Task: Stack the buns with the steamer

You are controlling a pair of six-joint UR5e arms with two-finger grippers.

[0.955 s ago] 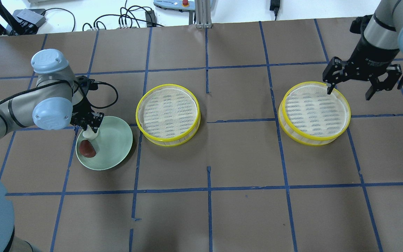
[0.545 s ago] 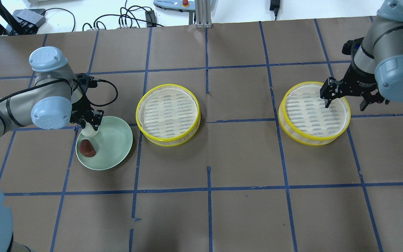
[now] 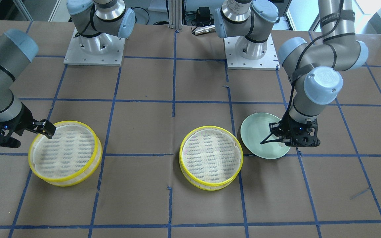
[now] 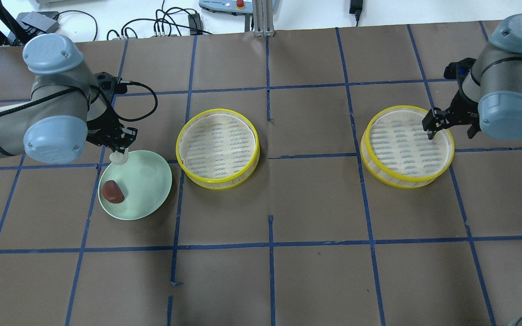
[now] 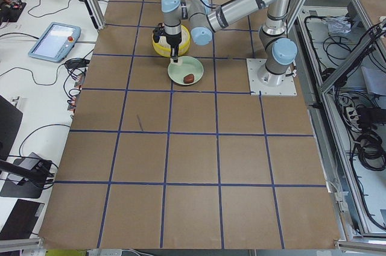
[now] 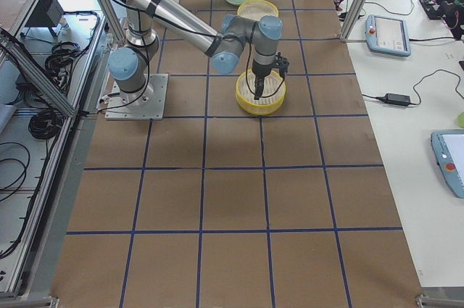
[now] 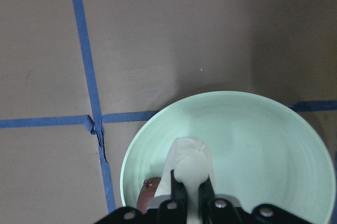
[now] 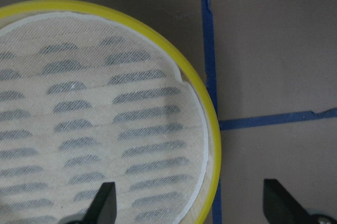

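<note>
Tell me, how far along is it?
Done: nothing; the middle tier and outer tier sit empty, apart. In hand: left hand grips the white bun over the green plate; open right hand straddles the outer tier's rim. Left: the brown bun on the plate, then stacking.

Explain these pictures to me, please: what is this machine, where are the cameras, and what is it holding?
Two robot arms work at a table. Fixed cameras look from above, from the front and from each end; two more sit on the wrists. On the table stand two empty yellow steamer tiers, a middle tier and a right tier, and a green plate with a brown bun. The left end effector is shut on a white bun over the plate. The right end effector is open, astride the right tier's rim.
</note>
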